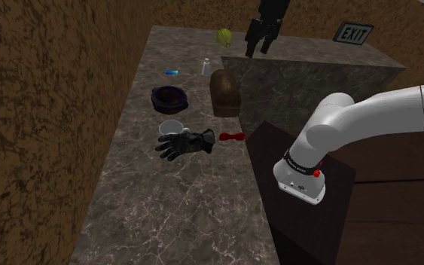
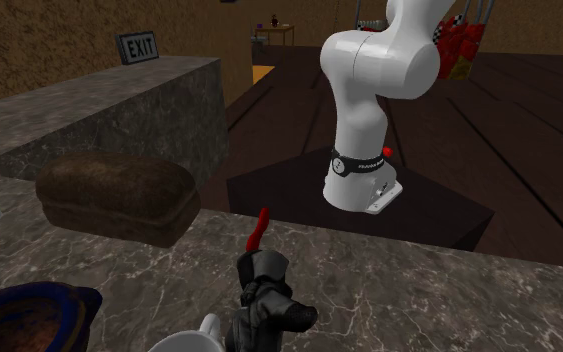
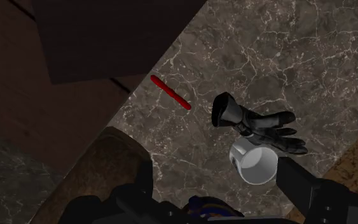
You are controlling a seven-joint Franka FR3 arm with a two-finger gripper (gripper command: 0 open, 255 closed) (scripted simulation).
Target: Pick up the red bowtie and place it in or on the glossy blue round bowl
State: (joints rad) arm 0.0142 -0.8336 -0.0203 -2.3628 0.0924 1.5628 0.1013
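Shoulder view: tool (image 1: 257, 47) hangs high over the far end of the table (image 1: 172, 214), fingers spread, nothing held. Red bowtie (image 1: 233, 136) lies flat by the stand-side edge, well below the tool and towards the stand.

Second exterior view: bowtie (image 2: 260, 228) sits just behind the black glove (image 2: 269, 295).

Wrist view: bowtie (image 3: 170, 92) is clear of the glove (image 3: 257, 121), its long axis diagonal to the finger line. Judged: descent plus wrist turn required.

Veined marble counter (image 1: 172, 218), matt red bowtie (image 1: 233, 136).
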